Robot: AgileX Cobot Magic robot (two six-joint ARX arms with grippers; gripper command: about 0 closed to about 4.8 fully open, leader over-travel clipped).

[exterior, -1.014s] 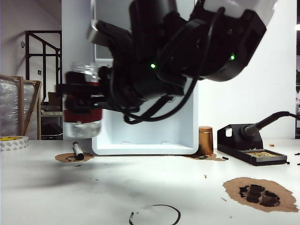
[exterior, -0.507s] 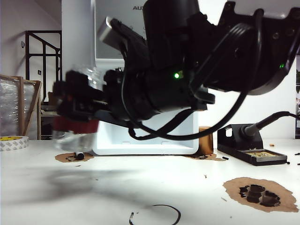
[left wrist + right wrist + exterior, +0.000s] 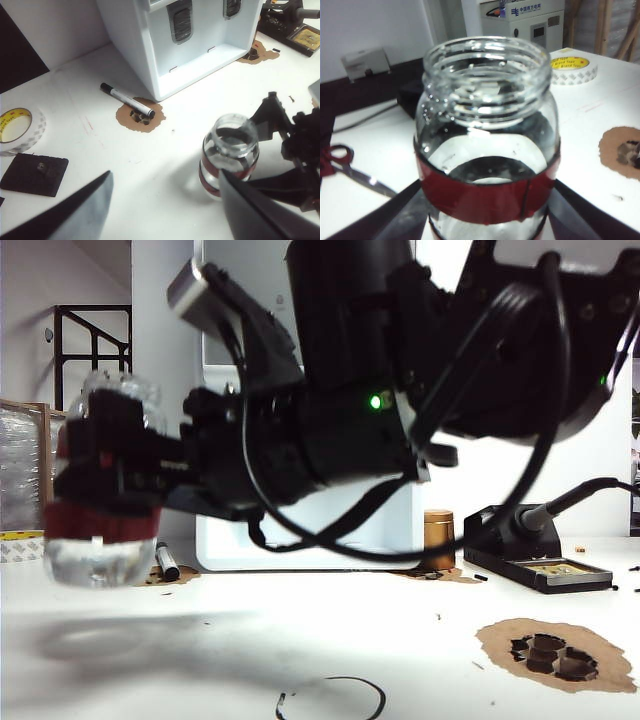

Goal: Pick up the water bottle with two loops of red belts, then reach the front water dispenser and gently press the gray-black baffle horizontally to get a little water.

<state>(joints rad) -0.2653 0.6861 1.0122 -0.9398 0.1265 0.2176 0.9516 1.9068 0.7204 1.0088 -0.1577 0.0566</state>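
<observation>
Now I have the right gripper (image 3: 100,480) pinching the water bottle (image 3: 98,530), jaws on its red bands, swung further toward 9 o'clock, away from the water dispenser (image 3: 300,540); baffle still unpressed. Left gripper (image 3: 165,210) hangs idle, jaws spread.

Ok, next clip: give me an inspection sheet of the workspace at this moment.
Surface: white table, brown gouged patches.
Job's things: water bottle, open-mouthed, red bands, upright, held off the table left of the water dispenser.
Clutter: marker, tape roll, black pad, scissors, brass cylinder, soldering station.
Grippers: right gripper shut on the bottle's banded body; left gripper open, empty, above the table.
Cables: black loops on the right arm; a thin loop on the table.
Surroundings: white wall, black railing, wrapped crate.
</observation>
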